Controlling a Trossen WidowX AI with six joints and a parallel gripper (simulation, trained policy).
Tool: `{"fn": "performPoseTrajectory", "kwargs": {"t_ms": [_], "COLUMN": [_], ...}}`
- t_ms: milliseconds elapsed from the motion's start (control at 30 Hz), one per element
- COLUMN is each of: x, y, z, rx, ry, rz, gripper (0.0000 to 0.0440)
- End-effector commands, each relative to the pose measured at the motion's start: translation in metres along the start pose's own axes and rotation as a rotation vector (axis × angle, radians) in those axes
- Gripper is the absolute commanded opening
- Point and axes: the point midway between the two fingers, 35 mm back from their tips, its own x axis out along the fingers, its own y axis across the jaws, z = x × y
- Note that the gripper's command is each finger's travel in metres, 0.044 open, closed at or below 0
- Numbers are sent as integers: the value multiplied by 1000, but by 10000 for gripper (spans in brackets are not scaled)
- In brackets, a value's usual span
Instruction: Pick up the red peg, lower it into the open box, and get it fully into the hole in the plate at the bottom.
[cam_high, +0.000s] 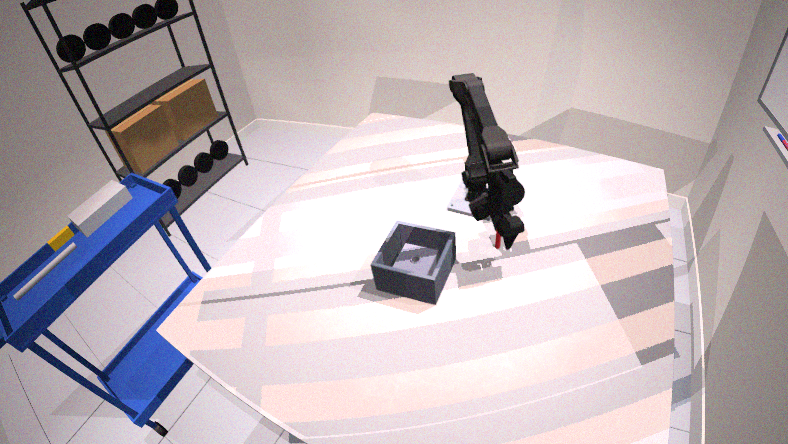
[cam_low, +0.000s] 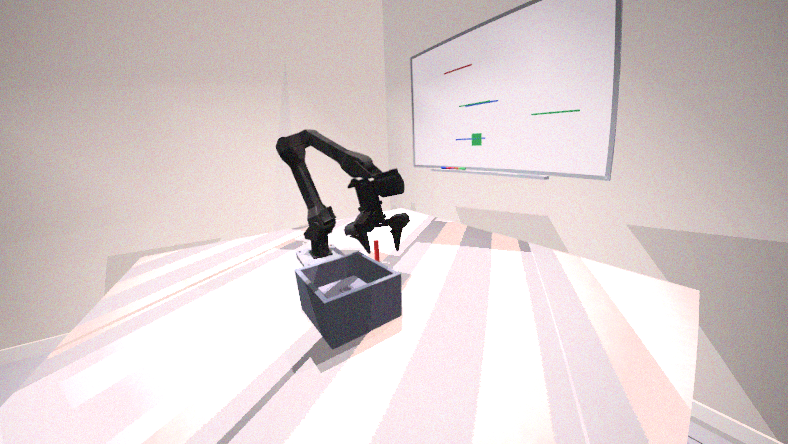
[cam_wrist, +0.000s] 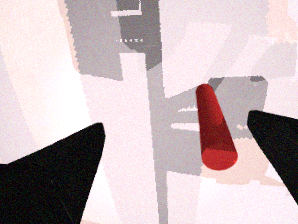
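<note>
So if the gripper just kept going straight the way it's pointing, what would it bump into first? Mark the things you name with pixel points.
Probably the tabletop (cam_high: 352, 341) (cam_low: 441, 341): the open gripper (cam_high: 502, 242) (cam_low: 382, 250) (cam_wrist: 176, 123) points down, and the red peg (cam_high: 497, 240) (cam_low: 376, 250) (cam_wrist: 217, 131) seems to sit between its fingers' paths, nearer one. Depth is unclear, so brushing the peg is possible.

Striped pale table (cam_high: 468, 352) (cam_low: 441, 358), upright red peg (cam_high: 497, 240) (cam_low: 376, 250) (cam_wrist: 216, 127), open gray box (cam_high: 408, 286) (cam_low: 363, 308)
</note>
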Motion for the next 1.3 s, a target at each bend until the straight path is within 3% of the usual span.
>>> {"fn": "performPoseTrajectory", "kwargs": {"t_ms": [0,567,1267], "x": [10,21,-54], "y": [-4,-15,24], "z": [2,6,62], "rx": [29,102,-35], "ry": [-10,50,-175], "rz": [-6,-67,54], "gripper": [428,0,0]}}
